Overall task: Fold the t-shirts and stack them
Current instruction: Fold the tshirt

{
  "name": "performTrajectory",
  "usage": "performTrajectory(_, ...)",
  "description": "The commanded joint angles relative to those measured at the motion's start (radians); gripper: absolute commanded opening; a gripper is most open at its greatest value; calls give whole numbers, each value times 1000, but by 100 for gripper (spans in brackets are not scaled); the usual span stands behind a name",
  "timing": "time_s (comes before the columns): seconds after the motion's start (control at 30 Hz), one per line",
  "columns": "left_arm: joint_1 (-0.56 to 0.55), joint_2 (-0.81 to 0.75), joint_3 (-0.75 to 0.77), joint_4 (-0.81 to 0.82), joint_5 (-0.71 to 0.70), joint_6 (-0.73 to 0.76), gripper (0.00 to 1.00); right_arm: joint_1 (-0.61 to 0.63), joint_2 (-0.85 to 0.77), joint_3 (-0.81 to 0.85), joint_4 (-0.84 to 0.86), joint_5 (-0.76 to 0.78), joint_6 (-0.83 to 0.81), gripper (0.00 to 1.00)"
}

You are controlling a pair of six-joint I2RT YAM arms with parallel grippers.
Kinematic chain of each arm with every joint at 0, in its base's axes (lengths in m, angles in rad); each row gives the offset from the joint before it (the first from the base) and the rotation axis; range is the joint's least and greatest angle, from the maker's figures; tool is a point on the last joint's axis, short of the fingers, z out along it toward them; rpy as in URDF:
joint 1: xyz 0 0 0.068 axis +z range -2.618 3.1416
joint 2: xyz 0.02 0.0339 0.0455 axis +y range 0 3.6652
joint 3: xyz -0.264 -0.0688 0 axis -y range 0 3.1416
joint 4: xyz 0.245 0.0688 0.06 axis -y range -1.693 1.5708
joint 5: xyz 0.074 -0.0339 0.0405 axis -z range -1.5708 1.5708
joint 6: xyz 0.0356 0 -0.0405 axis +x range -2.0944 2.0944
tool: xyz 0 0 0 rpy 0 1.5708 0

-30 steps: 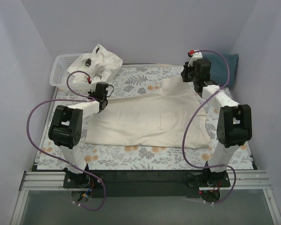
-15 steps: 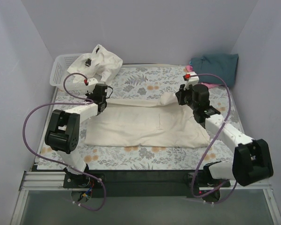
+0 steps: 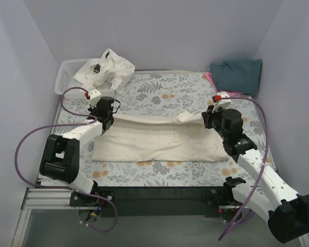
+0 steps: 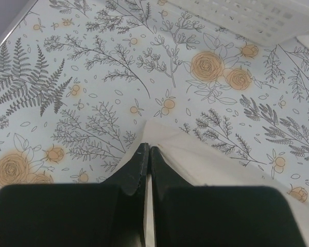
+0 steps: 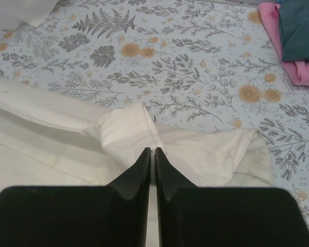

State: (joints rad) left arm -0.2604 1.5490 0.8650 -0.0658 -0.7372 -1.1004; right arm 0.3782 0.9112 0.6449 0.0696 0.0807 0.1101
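A cream t-shirt (image 3: 154,139) lies across the middle of the floral table, its far edge turned over toward the near side. My left gripper (image 3: 108,117) is shut on the shirt's far left corner; in the left wrist view the fingertips (image 4: 147,150) pinch the cream cloth (image 4: 221,170). My right gripper (image 3: 205,119) is shut on the shirt's far right edge by a bunched sleeve (image 3: 188,117); in the right wrist view the closed gripper (image 5: 153,152) pinches the cloth (image 5: 129,128). A white plastic bag lies heaped on the basket. A dark teal tee (image 3: 237,73) lies on a pink one (image 3: 208,77).
A white lattice basket (image 3: 66,78) stands at the far left corner; it also shows in the left wrist view (image 4: 247,15). The teal (image 5: 301,25) and pink (image 5: 296,64) tees sit at the far right corner. Grey walls close in three sides.
The right gripper has pulled the shirt's far edge toward the near side, narrowing it into a long band. Both grippers have risen a little, and the teal tee is uncovered.
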Motion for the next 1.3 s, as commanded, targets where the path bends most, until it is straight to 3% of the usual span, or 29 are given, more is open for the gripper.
performTrajectory(0.0, -13, -70, -36, -38, -64, -47, 0, 11, -63, -17, -63, 24, 10, 1)
performTrajectory(0.4, -91, -158, -112, -135, -142, -125, 0, 18, -221, -76, -192, 54, 26, 1)
performTrajectory(0.97, -115, -204, -130, -288, -189, -260, 0, 36, -253, -74, -284, 68, 54, 1)
performTrajectory(1.0, -115, -202, -129, -304, -191, -275, 4, 39, -253, -74, -286, 68, 56, 1)
performTrajectory(1.03, -115, -199, -127, -318, -195, -288, 16, 39, -250, -74, -289, 68, 57, 1)
performTrajectory(1.07, -117, -201, -124, -353, -200, -326, 44, 41, -247, -73, -295, 70, 57, 1)
performTrajectory(1.17, -134, -222, -124, -402, -241, -380, 80, 47, -238, -62, -313, 70, 60, 4)
performTrajectory(1.27, -154, -270, -127, -411, -266, -397, 85, 51, -238, -51, -335, 74, 63, 22)
